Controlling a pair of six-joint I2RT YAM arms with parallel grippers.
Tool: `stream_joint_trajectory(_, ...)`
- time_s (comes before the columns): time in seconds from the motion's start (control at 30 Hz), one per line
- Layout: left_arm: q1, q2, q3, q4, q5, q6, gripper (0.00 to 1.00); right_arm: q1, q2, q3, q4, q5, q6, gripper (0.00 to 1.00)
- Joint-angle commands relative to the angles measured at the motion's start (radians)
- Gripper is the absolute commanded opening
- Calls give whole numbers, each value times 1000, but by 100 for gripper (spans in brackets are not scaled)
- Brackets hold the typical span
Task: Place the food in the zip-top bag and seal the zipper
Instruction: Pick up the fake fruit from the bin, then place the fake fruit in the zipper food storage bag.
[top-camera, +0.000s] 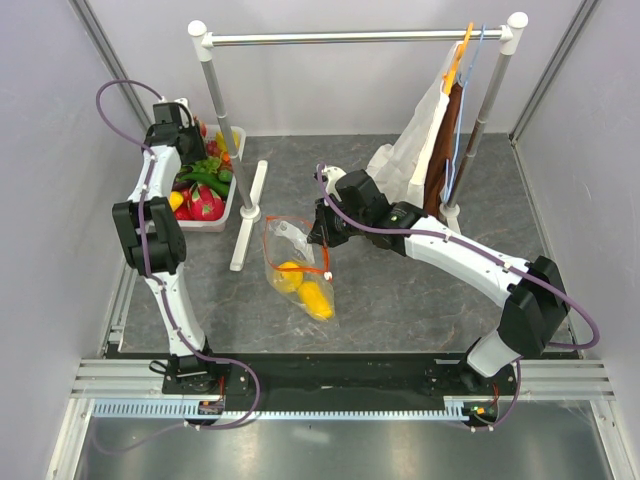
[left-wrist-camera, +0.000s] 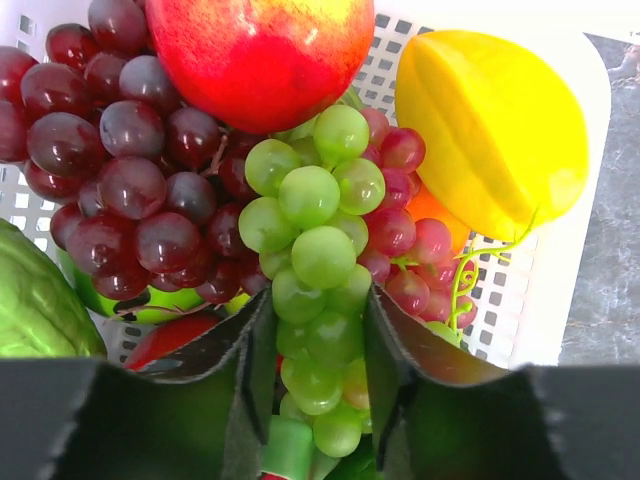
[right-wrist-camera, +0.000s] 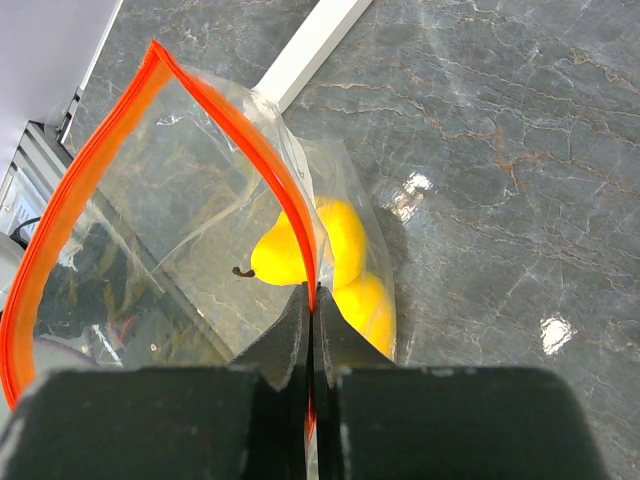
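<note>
The zip-top bag (top-camera: 296, 262) lies on the grey table with its mouth held open; two yellow fruits (top-camera: 303, 286) sit inside it. My right gripper (right-wrist-camera: 310, 290) is shut on the orange-red zipper (right-wrist-camera: 303, 250) at the mouth edge, with the yellow fruit (right-wrist-camera: 345, 245) just beyond. My left gripper (left-wrist-camera: 318, 300) reaches down into the white basket (left-wrist-camera: 540, 290), both fingers pressed against a bunch of green grapes (left-wrist-camera: 315, 220). Around it lie dark red grapes (left-wrist-camera: 120, 170), a red apple (left-wrist-camera: 260, 45) and a yellow star fruit. The zipper's white slider shows at the near right corner of the mouth.
The basket (top-camera: 222, 215) of toy food stands at the far left under my left gripper (top-camera: 188, 130). A white clothes rack (top-camera: 360, 37) spans the back, its foot bar (top-camera: 250, 215) beside the bag. A white cloth (top-camera: 415, 150) hangs at the right.
</note>
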Motion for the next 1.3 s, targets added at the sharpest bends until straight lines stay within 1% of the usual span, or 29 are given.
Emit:
stream_joint_trajectory(0.0, 12, -25, 50, 23, 4, -14, 39, 4, -16, -4, 28, 2, -7, 0)
stream_joint_trajectory(0.03, 12, -36, 47, 25, 6, -12, 33, 4, -17, -4, 28, 2, -7, 0)
stream_joint_trajectory(0.1, 15, -69, 46, 22, 6, -11, 24, 4, -19, -7, 31, 0, -7, 0)
stream_joint_trajectory(0.13, 15, -83, 43, 22, 0, -11, 17, 4, -19, -7, 31, 2, -4, 0)
stream_joint_trajectory(0.2, 19, -122, 37, 19, 0, -9, 12, 4, -19, -12, 34, 2, -6, 0)
stream_joint_trajectory(0.23, 21, -135, 37, 19, -15, -9, 8, 4, -20, -13, 36, 2, -6, 0)
stream_joint_trajectory(0.33, 33, -178, 37, 19, -8, -8, 2, 4, -23, -24, 40, 2, -6, 0)
stream_joint_trajectory(0.53, 39, -249, 22, 17, 0, 12, 2, 4, -26, -31, 48, 3, -7, 0)
stream_joint_trajectory(0.63, 47, -307, 5, 17, 15, 9, 2, 4, -26, -33, 47, 6, -11, 0)
stream_joint_trajectory(0.73, 58, -401, -36, 17, 46, 8, 2, 6, -28, -33, 48, 9, -12, 0)
stream_joint_trajectory(0.77, 59, -430, -74, 17, 59, 8, 2, 6, -28, -33, 47, 9, -12, 0)
stream_joint_trajectory(0.8, 61, -505, -97, 17, 70, 11, 2, 4, -31, -33, 48, 9, -14, 0)
stream_joint_trajectory(0.83, 62, -542, -120, 17, 95, 14, 2, 4, -31, -33, 48, 8, -14, 0)
stream_joint_trajectory(0.87, 61, -589, -177, 17, 110, 15, 2, 6, -29, -31, 48, 5, -14, 0)
stream_joint_trajectory(0.9, 62, -673, -208, 17, 133, 20, 2, 6, -32, -31, 48, 5, -15, 0)
stream_joint_trajectory(0.97, 62, -767, -300, 0, 202, 16, 2, 4, -32, -31, 48, -9, -15, 0)
stream_joint_trajectory(1.0, 62, -857, -329, -4, 230, 20, 2, 4, -34, -31, 50, -12, -12, 0)
stream_joint_trajectory(1.03, 62, -901, -393, -12, 280, 22, 2, 4, -36, -33, 57, -17, -14, 0)
stream_joint_trajectory(1.07, 61, -941, -426, -12, 305, 25, 2, 4, -36, -38, 59, -20, -9, 0)
stream_joint_trajectory(1.13, 39, -1066, -523, -10, 337, 48, 2, 4, -36, -39, 65, -30, -6, 0)
stream_joint_trajectory(1.2, -4, -1140, -579, -3, 369, 48, 2, 4, -37, -47, 73, -50, 3, 0)
stream_joint_trajectory(1.23, -22, -1197, -634, 6, 394, 29, 2, 4, -37, -48, 80, -55, 9, 0)
stream_joint_trajectory(1.27, -72, -1217, -660, 28, 397, 22, 2, 4, -37, -50, 83, -60, 12, 0)
